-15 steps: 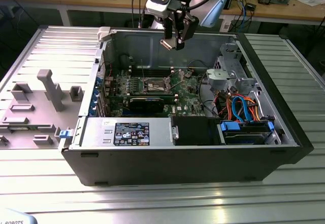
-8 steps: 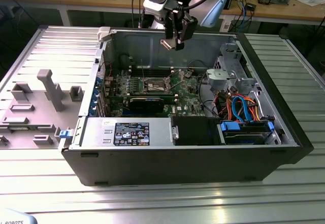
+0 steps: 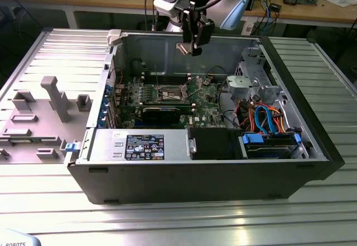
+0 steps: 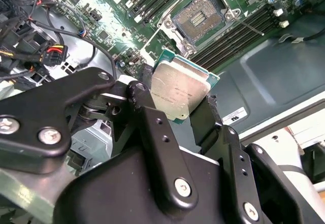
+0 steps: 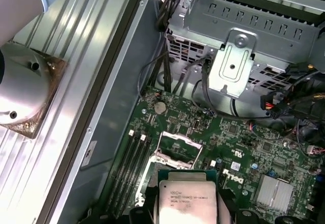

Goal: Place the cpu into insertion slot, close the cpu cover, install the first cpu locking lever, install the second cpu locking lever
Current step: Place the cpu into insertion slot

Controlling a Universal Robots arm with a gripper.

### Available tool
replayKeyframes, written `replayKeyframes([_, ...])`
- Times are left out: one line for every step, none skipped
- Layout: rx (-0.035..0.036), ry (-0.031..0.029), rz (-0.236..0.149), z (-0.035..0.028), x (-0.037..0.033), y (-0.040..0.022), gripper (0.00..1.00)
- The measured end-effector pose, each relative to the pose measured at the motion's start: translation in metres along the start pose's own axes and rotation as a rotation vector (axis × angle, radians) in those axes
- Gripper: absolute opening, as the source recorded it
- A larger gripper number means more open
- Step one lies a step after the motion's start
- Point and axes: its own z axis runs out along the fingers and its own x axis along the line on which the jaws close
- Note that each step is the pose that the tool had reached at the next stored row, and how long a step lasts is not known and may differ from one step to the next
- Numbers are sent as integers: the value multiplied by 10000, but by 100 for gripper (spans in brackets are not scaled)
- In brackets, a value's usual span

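Holding the cpu (image 4: pixel 180 92) tight between its two black fingers (image 4: pixel 143 94), the gripper (image 3: pixel 192 45) hangs up high over the open computer case (image 3: pixel 195 179). The insertion slot (image 4: pixel 200 18) sits below in the middle of the green board (image 5: pixel 238 132), uncovered, well apart from the cpu.

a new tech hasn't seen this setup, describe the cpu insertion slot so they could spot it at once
Start at the open computer case and find the green motherboard on its floor. Near the board's middle lies the insertion slot: a dark square recess with a silvery rim, unlike the long narrow black slots flanking it.
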Motion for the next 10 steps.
replayKeyframes([0,-2,10,0,0,0,54])
replayKeyframes([0,-2,11,0,0,0,54])
replayKeyframes([0,-2,15,0,0,0,54])
replayKeyframes([0,-2,19,0,0,0,54])
replayKeyframes([0,-2,19,0,0,0,54])
replayKeyframes([0,-2,19,0,0,0,54])
replayKeyframes([0,-3,20,0,0,0,54])
replayKeyframes([0,-3,20,0,0,0,54])
replayKeyframes([0,-3,20,0,0,0,54])
replayKeyframes([0,-3,20,0,0,0,54])
